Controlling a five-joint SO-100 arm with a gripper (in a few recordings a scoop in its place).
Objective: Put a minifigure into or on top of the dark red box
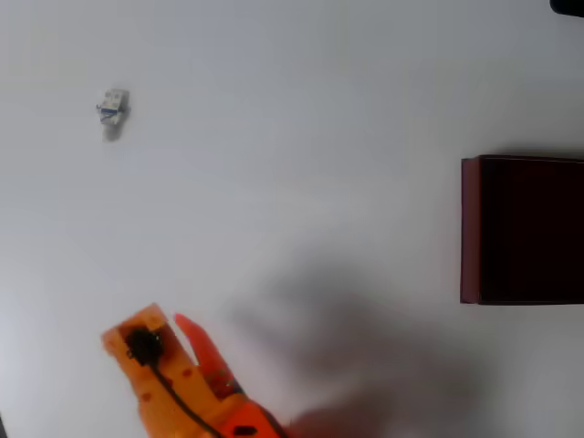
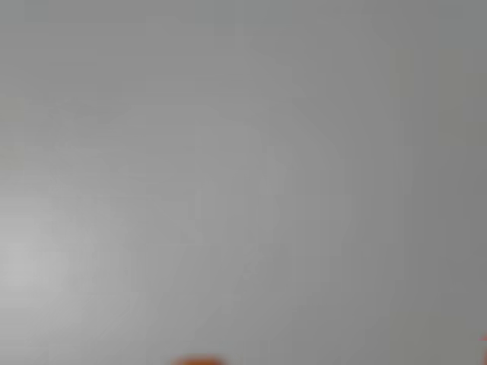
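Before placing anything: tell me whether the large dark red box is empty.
Cannot tell fully: the large dark red box runs off the overhead view's edge; its visible dark interior holds nothing.

Orange gripper [image 1: 173, 327], jaws slightly apart

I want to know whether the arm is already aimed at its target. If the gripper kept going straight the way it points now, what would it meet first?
Probably nothing: the gripper points up-left in the overhead view, toward bare table. The minifigure lies somewhat left of that line; height is unclear.

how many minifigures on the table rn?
1. The minifigure lies on the white table at upper left of the overhead view, far from the dark red box at the right edge. The box's dark interior could hide another.
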